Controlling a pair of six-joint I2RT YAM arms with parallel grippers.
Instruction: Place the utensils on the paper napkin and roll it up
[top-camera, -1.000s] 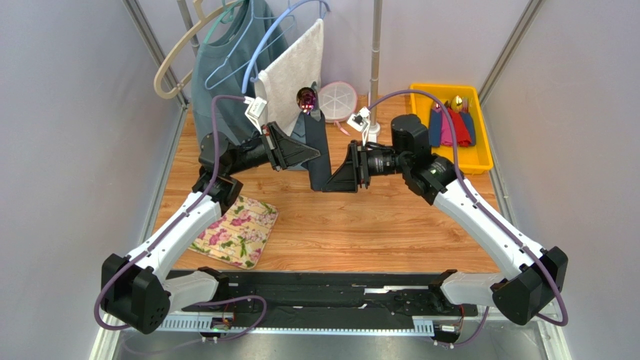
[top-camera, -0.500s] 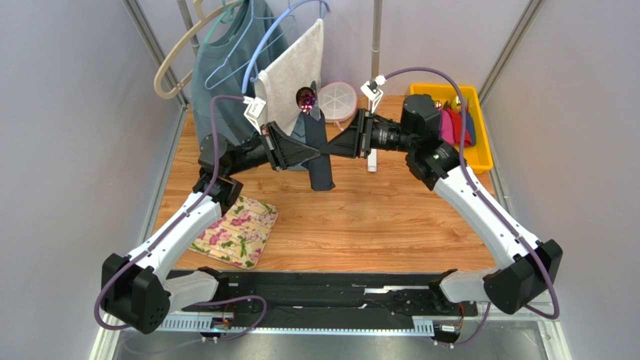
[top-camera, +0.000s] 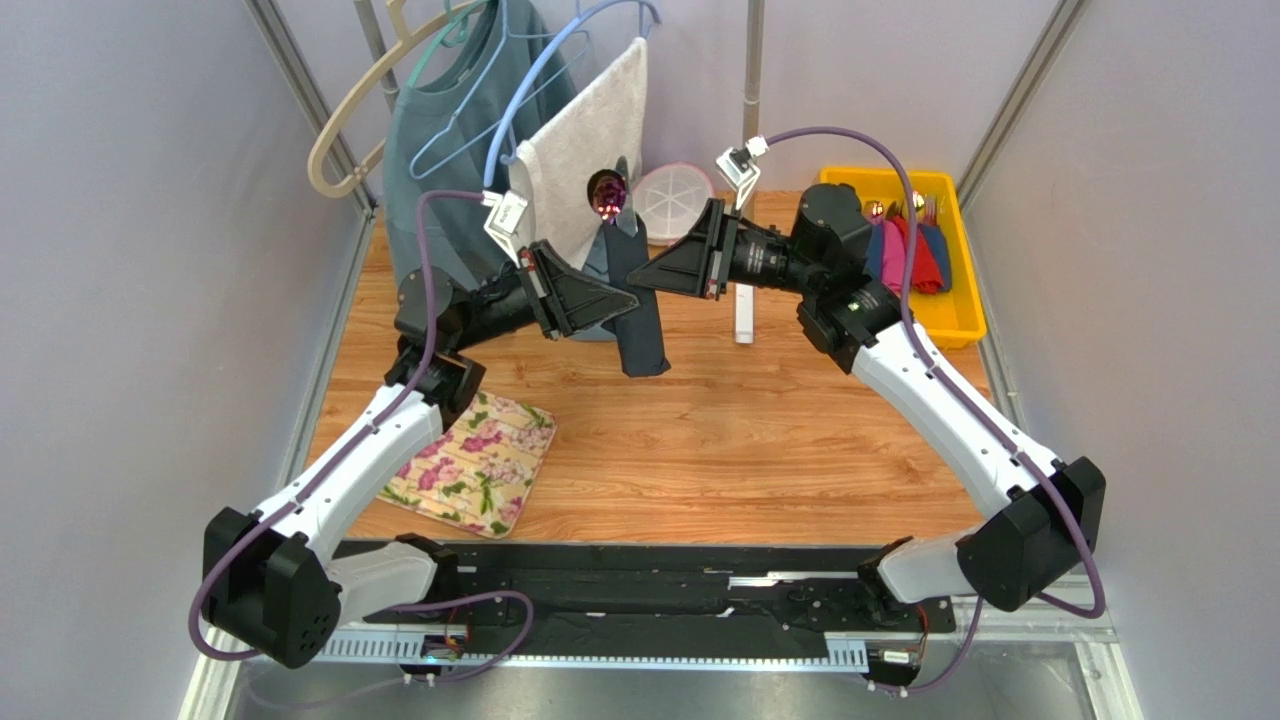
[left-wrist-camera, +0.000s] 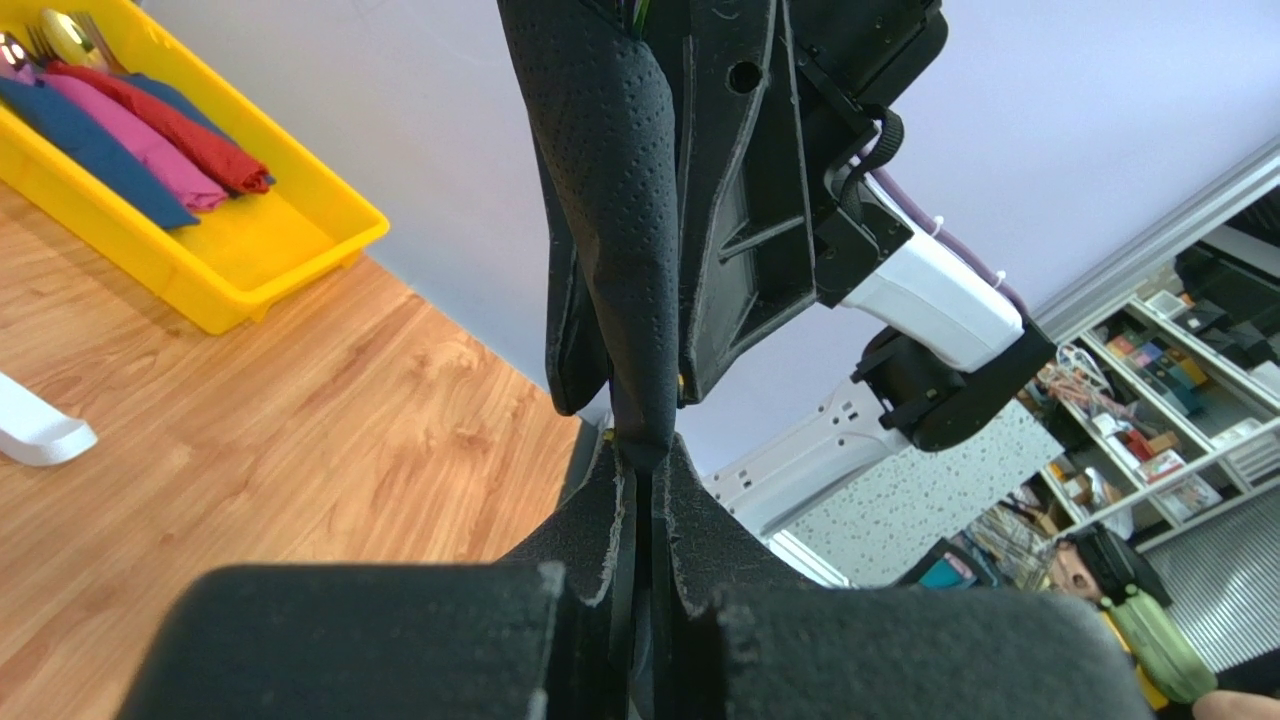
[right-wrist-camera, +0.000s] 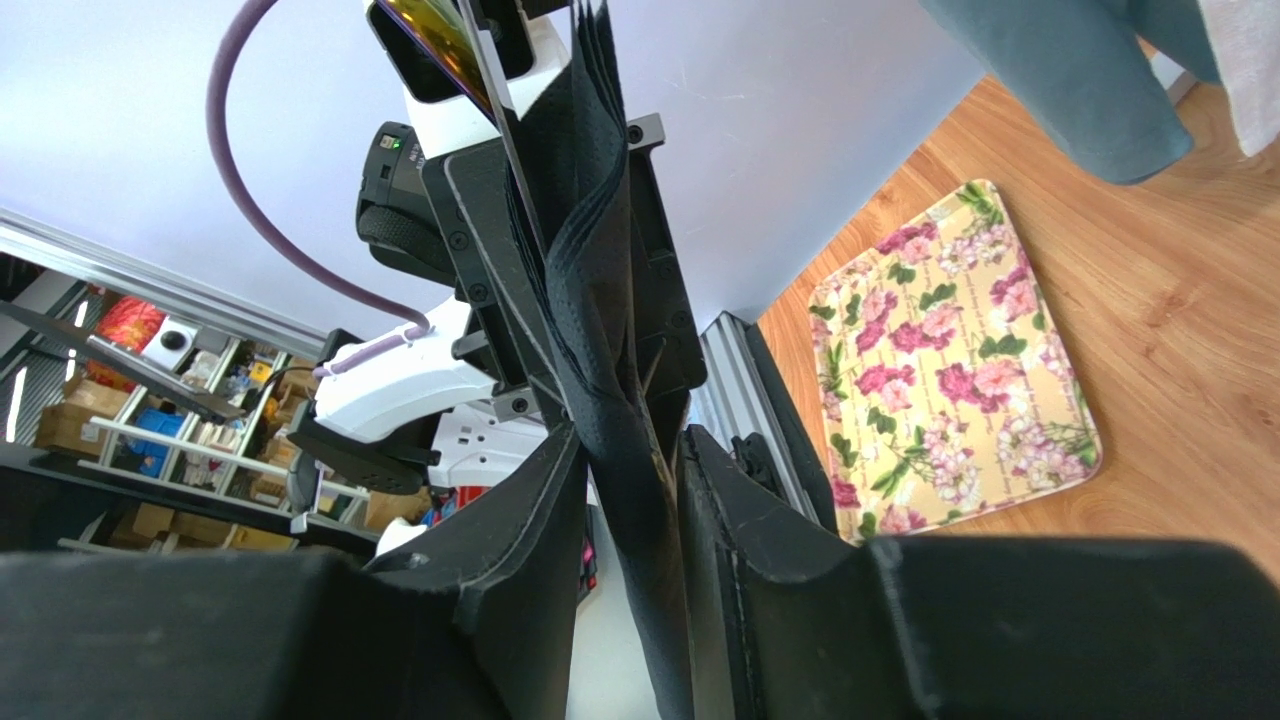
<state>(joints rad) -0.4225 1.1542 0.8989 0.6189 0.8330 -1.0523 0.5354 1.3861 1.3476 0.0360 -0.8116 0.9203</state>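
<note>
The paper napkin is a black roll held upright in the air above the table's back middle. The utensils are inside it, and the spoon's purple-pink bowl and a knife's blade stick out of the top. My left gripper comes in from the left and is shut on the roll. From the right, my right gripper straddles the napkin a little higher, its fingers narrowly open: one pad touches the napkin and a thin gap shows at the other. The spoon bowl shows above.
A floral mat lies at the front left. A yellow tray of cutlery in coloured napkins sits at the back right. Hung clothes, a towel, a round pink-rimmed dish, a pole and a white piece stand behind.
My right gripper has risen from the roll's lower end towards its upper part and its jaws have narrowed round it. The left arm and the roll have stayed put.
</note>
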